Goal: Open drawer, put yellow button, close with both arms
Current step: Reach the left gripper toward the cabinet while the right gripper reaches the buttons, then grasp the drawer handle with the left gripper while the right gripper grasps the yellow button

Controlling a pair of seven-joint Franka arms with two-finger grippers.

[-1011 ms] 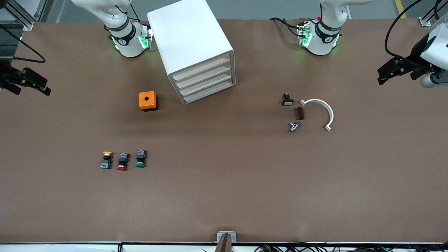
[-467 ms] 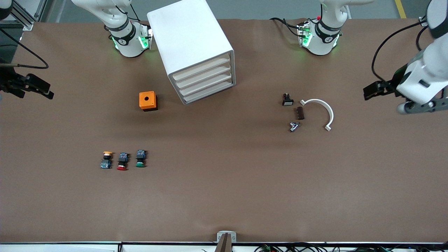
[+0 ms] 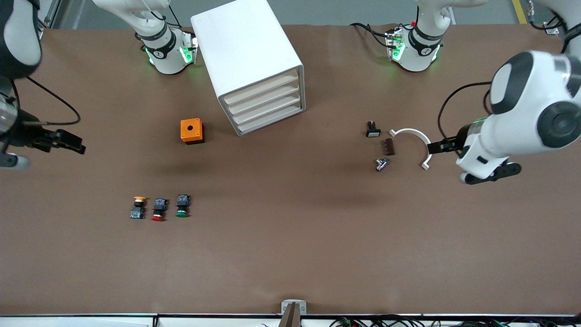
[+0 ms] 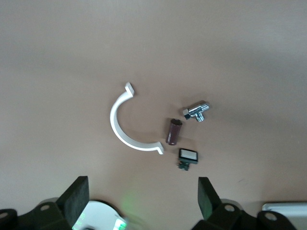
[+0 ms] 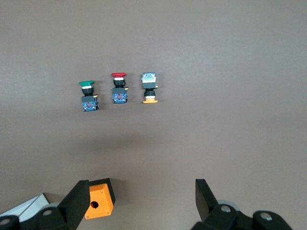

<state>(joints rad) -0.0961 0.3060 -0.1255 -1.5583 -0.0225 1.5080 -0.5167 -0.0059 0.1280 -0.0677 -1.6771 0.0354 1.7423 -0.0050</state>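
Note:
The white cabinet [image 3: 247, 54] stands between the arm bases. Its top drawer [image 3: 261, 87] sits flush and shut, like the three below it. The yellow button [image 3: 138, 207] lies on its side near the right arm's end, in a row with a red-capped [image 3: 158, 210] and a green-capped switch [image 3: 182, 205]. It also shows in the right wrist view [image 5: 149, 88]. My right gripper [image 3: 68, 141] [image 5: 141, 201] is open and empty, high over the table at the right arm's end. My left gripper [image 3: 438, 146] [image 4: 142, 199] is open and empty, over the table beside a white curved clip [image 3: 420, 143].
An orange box with a round hole [image 3: 192, 131] sits beside the cabinet toward the right arm's end. A black switch [image 3: 372, 129], a brown piece [image 3: 389, 146] and a metal fitting [image 3: 381, 164] lie by the white clip.
Both arms have swung in from the table's ends. The left gripper came down toward the white clip. The right gripper moved inward and nearer the front camera. Nothing on the table moved.

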